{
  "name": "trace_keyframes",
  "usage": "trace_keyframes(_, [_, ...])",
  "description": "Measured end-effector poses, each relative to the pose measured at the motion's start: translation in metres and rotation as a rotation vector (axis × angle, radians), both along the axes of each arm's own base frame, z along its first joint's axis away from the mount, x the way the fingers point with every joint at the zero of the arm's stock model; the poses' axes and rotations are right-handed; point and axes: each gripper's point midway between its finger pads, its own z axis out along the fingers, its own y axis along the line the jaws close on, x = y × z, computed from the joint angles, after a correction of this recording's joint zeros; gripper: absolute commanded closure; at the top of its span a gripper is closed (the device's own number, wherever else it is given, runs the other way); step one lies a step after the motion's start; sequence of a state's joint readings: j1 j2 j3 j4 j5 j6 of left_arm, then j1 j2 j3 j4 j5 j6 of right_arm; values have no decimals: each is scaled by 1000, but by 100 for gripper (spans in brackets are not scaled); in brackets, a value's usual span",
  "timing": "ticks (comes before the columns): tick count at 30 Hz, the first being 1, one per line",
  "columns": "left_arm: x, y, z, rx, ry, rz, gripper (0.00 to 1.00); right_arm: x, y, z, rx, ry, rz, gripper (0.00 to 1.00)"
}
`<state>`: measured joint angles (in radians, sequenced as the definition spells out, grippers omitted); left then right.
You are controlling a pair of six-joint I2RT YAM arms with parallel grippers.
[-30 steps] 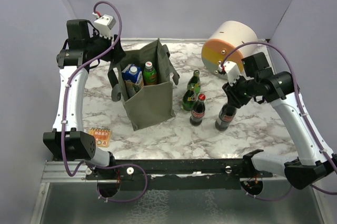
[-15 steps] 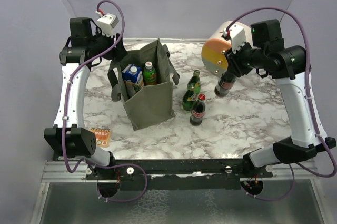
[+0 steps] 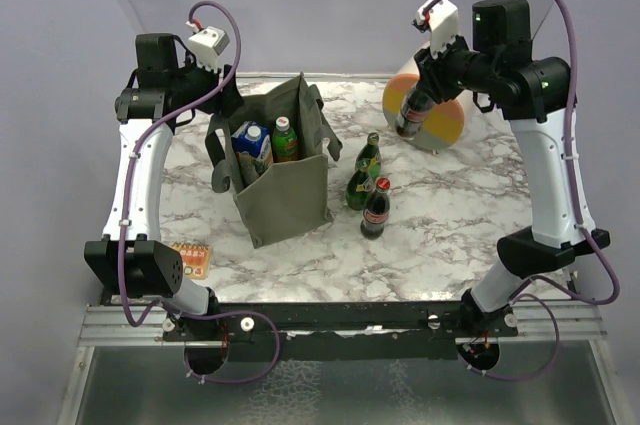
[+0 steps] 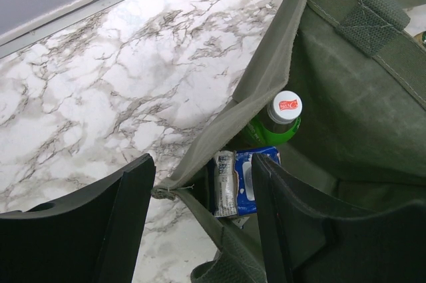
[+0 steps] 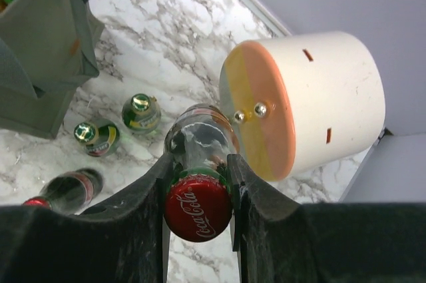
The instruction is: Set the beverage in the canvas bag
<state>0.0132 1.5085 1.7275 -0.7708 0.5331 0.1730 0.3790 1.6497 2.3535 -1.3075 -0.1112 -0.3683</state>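
The olive-green canvas bag (image 3: 285, 190) stands upright left of centre, also in the left wrist view (image 4: 359, 96). Inside it are a green bottle (image 3: 285, 137) with a white cap (image 4: 285, 108) and a blue carton (image 3: 250, 145). My left gripper (image 3: 222, 95) is open at the bag's rear left corner; its jaws (image 4: 201, 170) straddle the rim and a handle seam. My right gripper (image 3: 418, 95) is shut on the neck of a cola bottle (image 3: 410, 115) with a red cap (image 5: 198, 206), held high above the table, right of the bag.
A cream-and-orange cylinder (image 3: 445, 120) lies at the back right behind the held bottle. Two green bottles (image 3: 368, 157) (image 3: 358, 188) and another cola bottle (image 3: 376, 208) stand right of the bag. An orange packet (image 3: 190, 257) lies front left. Purple walls enclose the table.
My right gripper has lifted the cola bottle off the table and carried it up, back and leftward. The left gripper has stayed at the bag's rim.
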Motion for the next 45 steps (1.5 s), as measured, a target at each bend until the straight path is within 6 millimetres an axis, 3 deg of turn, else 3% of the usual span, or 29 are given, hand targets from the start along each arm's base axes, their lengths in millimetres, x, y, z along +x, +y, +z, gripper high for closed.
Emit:
trace_keyframes(5, [0, -1, 0, 5, -3, -5, 38, 11, 29, 18, 24, -89, 66, 99])
trace_keyframes(12, [0, 0, -1, 14, -7, -12, 38, 22, 97, 48, 74, -244, 214, 99])
trace_keyframes(17, [1, 0, -3, 18, -5, -14, 38, 15, 142, 71, 108, -357, 318, 99])
trace_keyframes(23, [4, 1, -8, 22, 8, -14, 38, -16, 190, 112, 165, -505, 446, 99])
trace_keyframes(31, [6, 1, -11, 22, 15, -13, 38, -56, 221, 140, 210, -603, 546, 99])
trace_keyframes(37, [7, 3, -12, 25, 20, 2, 38, -78, 238, 139, 236, -583, 590, 99])
trace_keyframes(45, [8, 2, -12, 18, 26, 16, 38, -90, 251, 129, 270, -526, 612, 99])
